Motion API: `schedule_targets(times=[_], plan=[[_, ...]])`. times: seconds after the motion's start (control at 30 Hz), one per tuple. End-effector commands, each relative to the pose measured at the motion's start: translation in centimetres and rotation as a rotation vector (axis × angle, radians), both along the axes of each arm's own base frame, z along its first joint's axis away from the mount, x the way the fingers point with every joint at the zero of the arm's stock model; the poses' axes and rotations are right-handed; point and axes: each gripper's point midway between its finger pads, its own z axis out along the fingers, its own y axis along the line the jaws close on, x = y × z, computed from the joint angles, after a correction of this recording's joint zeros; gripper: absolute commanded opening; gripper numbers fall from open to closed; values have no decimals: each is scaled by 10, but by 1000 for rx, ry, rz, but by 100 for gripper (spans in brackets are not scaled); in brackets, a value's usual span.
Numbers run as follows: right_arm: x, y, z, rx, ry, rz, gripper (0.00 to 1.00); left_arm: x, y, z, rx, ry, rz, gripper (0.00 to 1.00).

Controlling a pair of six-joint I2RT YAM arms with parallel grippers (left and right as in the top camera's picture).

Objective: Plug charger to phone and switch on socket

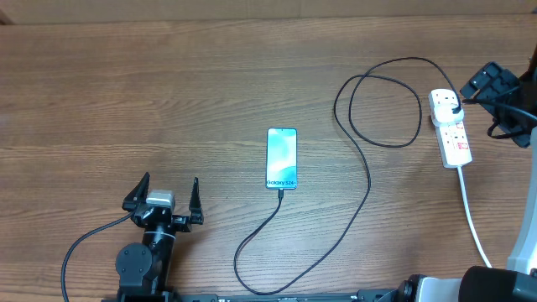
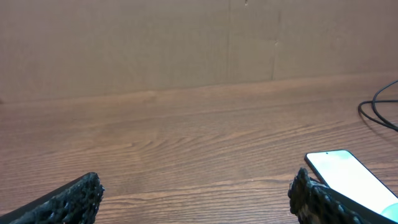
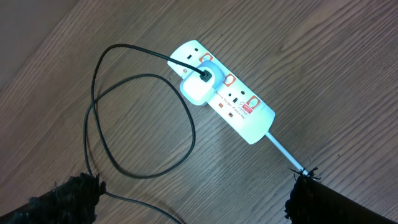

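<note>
The phone [image 1: 282,158] lies flat mid-table, blue screen up; its corner shows in the left wrist view [image 2: 348,177]. The charger's black cable [image 1: 369,180] runs from the phone's near end, loops across the table and ends at a plug in the white socket strip [image 1: 450,127]. In the right wrist view the cable [image 3: 99,134] loops left of the socket strip [image 3: 239,106], its plug seated in a white adapter. My left gripper [image 1: 164,200] is open and empty, left of the phone. My right gripper [image 3: 193,199] is open and empty, above the strip at the far right.
The strip's thick white cord [image 1: 474,222] runs toward the front right edge. A cardboard wall [image 2: 186,43] stands behind the wooden table [image 1: 168,92].
</note>
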Motion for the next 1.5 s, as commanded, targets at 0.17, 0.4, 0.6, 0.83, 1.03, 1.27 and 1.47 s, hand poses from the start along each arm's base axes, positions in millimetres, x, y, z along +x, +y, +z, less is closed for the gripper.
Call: schedule_targets(times=[0.17,0.4,0.6,0.83,1.03,1.27,1.47], plan=[[-1,-1,1,-6,-3,-9,100,0,2,0,12,-7,6,99],[-1,-1,1,-9,-1,-4,100,0,1,0,12,-7,6,99],[0,-1,1,-11,-5,-4,100,0,2,0,12,-7,6,99],[10,3,6,12,-54,17,100,0,2,0,12,-7,6,99],[23,14,15,61,-125,60,100,0,1,0,12,-7,6,99],[28,32,28,63,-178,114,100,0,2,0,12,-7,6,99],[46,61,51,35,-286,204,100,0,1,0,12,-7,6,99]])
